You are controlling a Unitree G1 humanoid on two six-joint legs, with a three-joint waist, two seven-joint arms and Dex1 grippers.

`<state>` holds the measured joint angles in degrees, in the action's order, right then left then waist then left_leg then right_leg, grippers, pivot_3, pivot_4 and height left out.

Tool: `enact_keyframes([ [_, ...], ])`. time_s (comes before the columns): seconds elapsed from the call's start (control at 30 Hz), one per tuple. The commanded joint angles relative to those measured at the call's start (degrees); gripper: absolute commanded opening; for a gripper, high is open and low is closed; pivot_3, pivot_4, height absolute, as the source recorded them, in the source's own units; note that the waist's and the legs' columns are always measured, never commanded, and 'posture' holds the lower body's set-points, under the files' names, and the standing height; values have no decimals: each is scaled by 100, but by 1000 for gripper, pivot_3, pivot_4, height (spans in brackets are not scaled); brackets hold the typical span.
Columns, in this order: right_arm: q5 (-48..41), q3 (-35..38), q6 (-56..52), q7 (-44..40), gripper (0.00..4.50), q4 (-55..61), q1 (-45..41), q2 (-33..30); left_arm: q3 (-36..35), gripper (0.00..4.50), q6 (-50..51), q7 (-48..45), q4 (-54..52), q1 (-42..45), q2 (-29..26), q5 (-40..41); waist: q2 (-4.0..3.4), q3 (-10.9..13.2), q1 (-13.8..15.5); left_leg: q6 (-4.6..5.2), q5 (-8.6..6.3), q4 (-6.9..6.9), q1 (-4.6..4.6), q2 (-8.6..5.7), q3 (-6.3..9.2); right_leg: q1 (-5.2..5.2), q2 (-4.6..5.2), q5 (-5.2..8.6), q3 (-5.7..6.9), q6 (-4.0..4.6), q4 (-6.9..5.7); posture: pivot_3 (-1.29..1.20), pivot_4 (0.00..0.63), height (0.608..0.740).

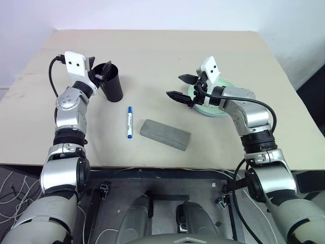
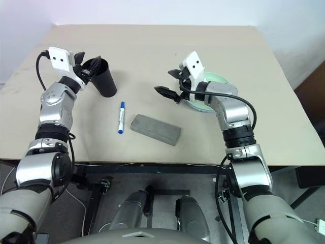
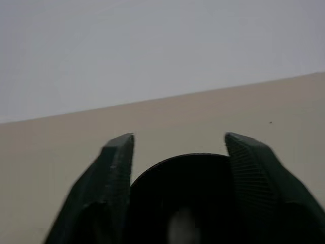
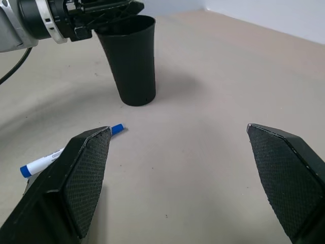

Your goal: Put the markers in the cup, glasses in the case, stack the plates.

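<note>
Left gripper hangs over the mouth of the cup, fingers spread apart w/ nothing between them; in the left wrist view the two black fingers stand either side of the cup's dark opening, a pale blur showing inside it. Cup stands upright on the table at approx 10 o'clock from the table's middle. Right gripper sits at approx 2 o'clock from centre, pointing toward the robot's left, jaws wide open & empty, above the table just beside the plates. Plates lie at approx 3 o'clock, largely under the right arm; pale mint rim shows, can't tell if both are stacked. Blue-capped marker lies flat near centre, approx 7 o'clock, running roughly 12-to-6, apart from the cup. Case, grey oblong, lid down, lies at approx 5 o'clock from centre, just beside the marker but not touching, its long side slanting from 10 to 4
</note>
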<state>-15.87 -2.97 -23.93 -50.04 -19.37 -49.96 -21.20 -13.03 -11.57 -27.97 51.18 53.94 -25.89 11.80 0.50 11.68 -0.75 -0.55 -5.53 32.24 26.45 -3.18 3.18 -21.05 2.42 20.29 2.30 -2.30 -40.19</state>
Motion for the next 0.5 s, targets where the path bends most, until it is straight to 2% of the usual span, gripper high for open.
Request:
enact_keyframes([
  [0.03, 1, 31, 118, -21, 4500, 102, -147, 3, -58, 4083, -100, 25, -278, 93, -126, 0, 0, 0, 1, 0, 0, 0, 0, 0, 0, 0, 0, 0, 0, 0, 0, 0, 150, 727],
  [0.23, -72, 78, 87, -49, 4500, 80, -184, 30, -13, 4083, 339, 259, -1068, -43, -210, -59, 0, 0, -2, 1, 1, 1, 1, 0, 0, 0, 0, -1, 0, 0, 0, 0, 150, 727],
  [0.37, -48, 97, 173, -101, 4500, -99, -256, 16, -120, 4083, 1688, 707, -2826, -485, -260, 175, 0, 0, -15, 0, 1, 1, 0, 0, 0, 1, 0, -1, -2, 0, 0, 0, 150, 727],
  [0.5, 15, 74, 353, -173, 4500, -384, -334, 21, -274, 4083, 3851, 1675, -4881, -989, -171, 374, 0, 0, -24, 0, 1, 1, -2, 0, 2, 1, 0, -2, -2, 1, -4, 0, 150, 727],
])
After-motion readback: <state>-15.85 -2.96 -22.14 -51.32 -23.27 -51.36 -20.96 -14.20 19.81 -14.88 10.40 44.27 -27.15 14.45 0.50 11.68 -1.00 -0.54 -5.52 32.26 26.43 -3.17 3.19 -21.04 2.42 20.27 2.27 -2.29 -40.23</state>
